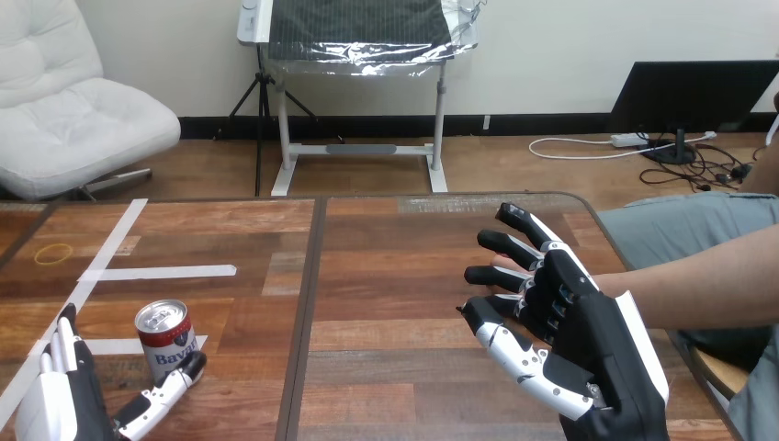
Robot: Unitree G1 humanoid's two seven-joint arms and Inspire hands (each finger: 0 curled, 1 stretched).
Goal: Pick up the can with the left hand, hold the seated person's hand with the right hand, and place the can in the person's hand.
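The left hand (53,397) sits at the near left corner of the wooden table (395,276), its white-backed fingers (64,342) straight and close together, pointing away from the robot, with the thumb stretched out to the side; it is spread and grips nothing. The can (165,336) stands upright in the gap between those fingers and the thumb, silver top up, and the thumb tip lies at the can's lower right edge, touching it or just short of it, which I cannot tell. Strips of white tape (161,272) cross the tabletop just behind and beside the can, one long strip running diagonally toward the far left, and a thin yellow ring (52,254) lies flat beyond them near the left edge. A dark seam (308,303) runs front to back across the table between the can and the right hand (588,342), which is raised well apart on the right side, fingers fanned out and nearly straight, back toward the camera. The person's forearm (707,285) reaches in from the right edge behind it, and the person's hand (505,275) is mostly hidden, only slivers showing between the robot's fingers; whether the two touch I cannot tell
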